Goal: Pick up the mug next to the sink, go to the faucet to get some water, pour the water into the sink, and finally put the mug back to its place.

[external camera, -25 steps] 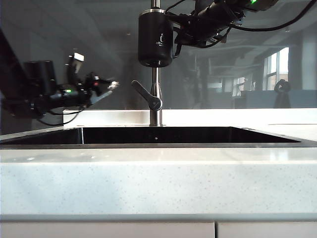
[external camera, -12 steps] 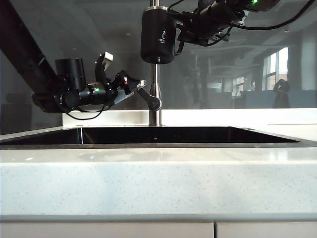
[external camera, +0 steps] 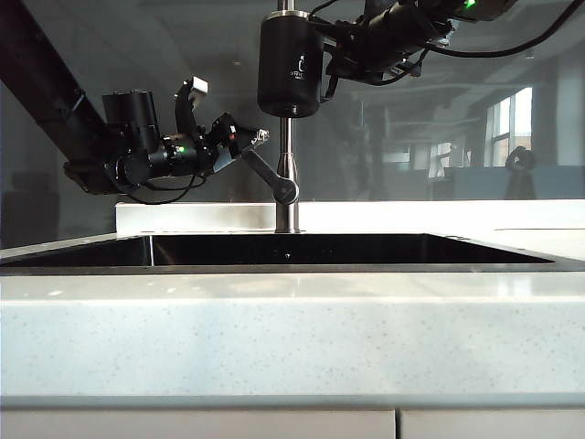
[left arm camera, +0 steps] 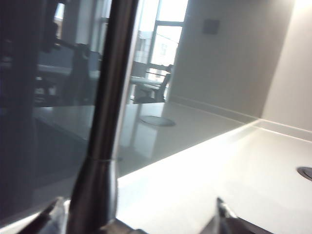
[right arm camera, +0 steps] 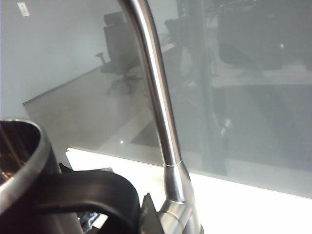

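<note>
Behind the bench (external camera: 292,338) and sink (external camera: 347,249), the faucet (external camera: 287,174) lever slants toward the wide-open, empty left end effector (external camera: 256,139); the mug (external camera: 289,69) is gripped by the right end effector (external camera: 331,55).

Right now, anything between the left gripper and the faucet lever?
Nothing visible. In the exterior view the left gripper sits at the upper end of the faucet lever, with open air around it. The mug, held higher up by the right gripper, hangs clear of that path, in front of the faucet pipe.
</note>
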Controlling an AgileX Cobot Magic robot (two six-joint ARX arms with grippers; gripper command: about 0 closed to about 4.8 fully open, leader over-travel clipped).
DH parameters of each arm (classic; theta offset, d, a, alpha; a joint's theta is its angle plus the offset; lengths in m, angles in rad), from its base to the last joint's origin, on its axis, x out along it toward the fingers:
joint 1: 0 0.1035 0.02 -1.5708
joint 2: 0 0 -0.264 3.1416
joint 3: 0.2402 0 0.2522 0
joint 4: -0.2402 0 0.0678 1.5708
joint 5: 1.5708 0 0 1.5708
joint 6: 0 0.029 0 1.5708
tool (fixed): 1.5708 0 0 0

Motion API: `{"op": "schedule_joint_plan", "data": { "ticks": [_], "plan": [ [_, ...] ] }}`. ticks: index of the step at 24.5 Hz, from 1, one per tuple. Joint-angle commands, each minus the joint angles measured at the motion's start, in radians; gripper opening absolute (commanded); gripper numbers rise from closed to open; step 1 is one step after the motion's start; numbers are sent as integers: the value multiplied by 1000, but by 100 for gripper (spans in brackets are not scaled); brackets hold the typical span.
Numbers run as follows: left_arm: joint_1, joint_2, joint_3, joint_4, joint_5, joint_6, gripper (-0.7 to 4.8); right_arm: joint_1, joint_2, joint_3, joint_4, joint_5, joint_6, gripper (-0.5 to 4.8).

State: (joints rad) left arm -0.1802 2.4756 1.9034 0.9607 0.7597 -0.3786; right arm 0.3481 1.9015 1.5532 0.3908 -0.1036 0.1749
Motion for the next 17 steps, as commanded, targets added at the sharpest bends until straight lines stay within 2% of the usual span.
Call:
{"op": "schedule_joint_plan", "data": {
  "ticks": [1, 17],
  "plan": [
    [-2, -5, 7, 13, 74, -7, 325, 1, -11, 10, 40, -3, 8, -2],
    [14, -7, 7, 14, 276, -126, 307, 2, -11, 10, 40, -3, 8, -2]
  ]
}}
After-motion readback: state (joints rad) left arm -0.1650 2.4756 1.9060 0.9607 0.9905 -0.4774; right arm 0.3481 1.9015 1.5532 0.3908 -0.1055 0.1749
